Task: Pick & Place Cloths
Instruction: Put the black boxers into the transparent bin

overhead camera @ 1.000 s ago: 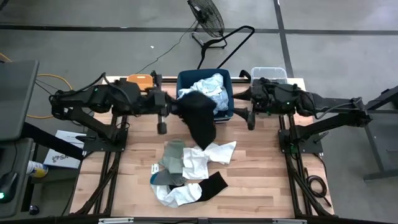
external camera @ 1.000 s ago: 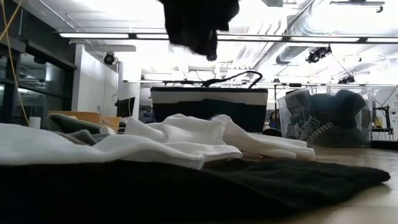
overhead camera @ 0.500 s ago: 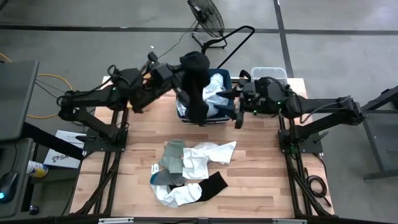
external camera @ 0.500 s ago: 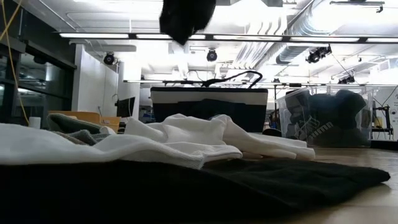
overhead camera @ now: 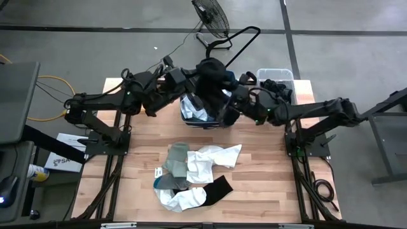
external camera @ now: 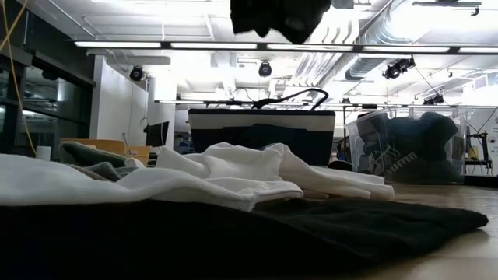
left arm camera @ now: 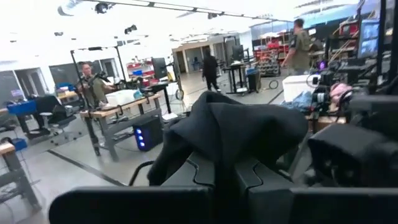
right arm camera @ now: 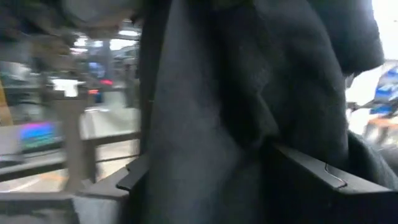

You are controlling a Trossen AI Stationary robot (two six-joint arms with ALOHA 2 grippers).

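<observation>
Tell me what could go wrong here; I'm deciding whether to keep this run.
1. The black garment hangs from the shut left tool over the navy bin; it may drape over the rim when released.
2. The open right tool is very close to the garment and could snag it.
3. The cloths on the table overlap, so one grasp may lift several.

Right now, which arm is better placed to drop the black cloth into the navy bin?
Left. The left gripper is shut on the black cloth, hanging over the navy bin. The right gripper is open around it.
</observation>
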